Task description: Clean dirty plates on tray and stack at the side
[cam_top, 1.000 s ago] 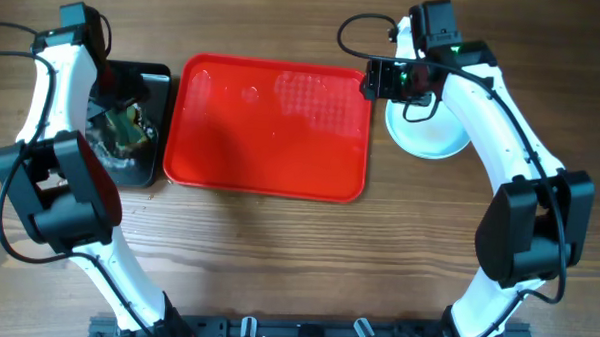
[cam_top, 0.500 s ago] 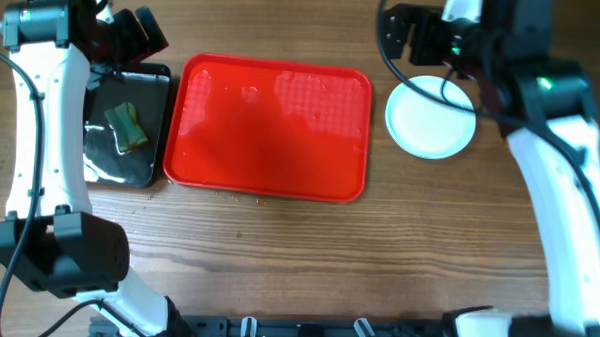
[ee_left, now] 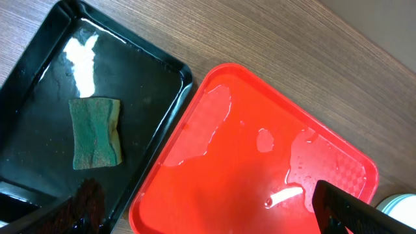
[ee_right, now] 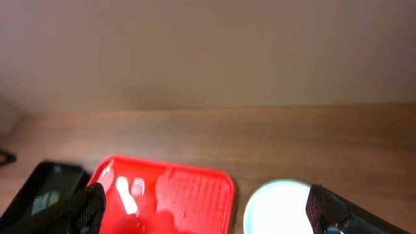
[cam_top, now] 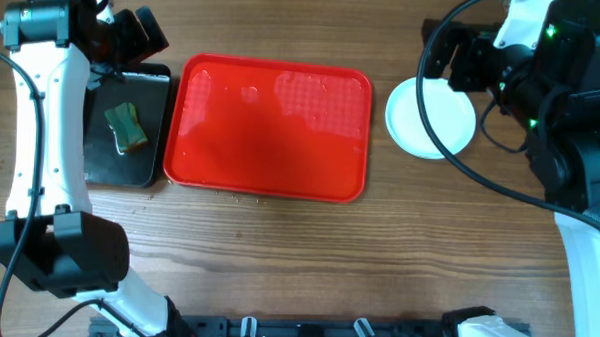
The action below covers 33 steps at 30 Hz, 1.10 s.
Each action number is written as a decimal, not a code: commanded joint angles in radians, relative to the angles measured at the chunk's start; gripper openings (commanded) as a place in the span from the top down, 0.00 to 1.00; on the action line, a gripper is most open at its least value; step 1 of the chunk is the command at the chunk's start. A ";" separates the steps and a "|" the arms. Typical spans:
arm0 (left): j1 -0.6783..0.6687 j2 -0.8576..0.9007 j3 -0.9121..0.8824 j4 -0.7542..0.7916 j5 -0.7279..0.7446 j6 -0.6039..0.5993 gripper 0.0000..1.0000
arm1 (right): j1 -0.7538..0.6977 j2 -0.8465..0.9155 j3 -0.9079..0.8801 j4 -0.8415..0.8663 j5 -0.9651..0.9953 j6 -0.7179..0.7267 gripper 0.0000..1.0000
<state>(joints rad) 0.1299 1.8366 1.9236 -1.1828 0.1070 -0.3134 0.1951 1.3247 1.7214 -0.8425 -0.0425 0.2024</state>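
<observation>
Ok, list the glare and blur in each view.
Overhead: evenly lit, with a faint sheen on the red tray. Left wrist: sharp, with white glare on the black tray and glints on the red one. Right wrist: soft all over; the plates are a pale blur.

We saw a brown wood-grain table (cam_top: 277,258); at twelve o'clock, a plain beige wall (ee_right: 208,45) rose behind it.

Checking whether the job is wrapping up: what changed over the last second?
The left pincer rose off the black tray toward the far-left corner, leaving the sponge lying free there. The right pincer lifted off the plates and pulled away rightward. Both are open. Plates, red tray and black tray stayed put.
</observation>
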 commanded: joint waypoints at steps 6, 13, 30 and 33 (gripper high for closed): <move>0.000 0.009 0.001 0.000 0.016 -0.012 0.00 | -0.145 -0.336 -0.626 0.534 -0.086 -0.102 0.00; 0.000 0.009 0.001 0.000 0.016 -0.012 0.00 | -0.160 -0.821 -1.319 0.931 -0.085 -0.106 0.00; 0.000 0.009 0.001 0.000 0.016 -0.012 0.00 | -0.159 -1.313 -1.716 0.852 -0.092 -0.016 0.00; 0.000 0.009 0.001 0.000 0.016 -0.012 0.00 | -0.159 -1.311 -1.716 0.852 -0.092 -0.016 0.00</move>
<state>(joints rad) 0.1299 1.8374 1.9232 -1.1824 0.1108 -0.3168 0.0383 0.0219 0.0063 0.0074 -0.1158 0.1688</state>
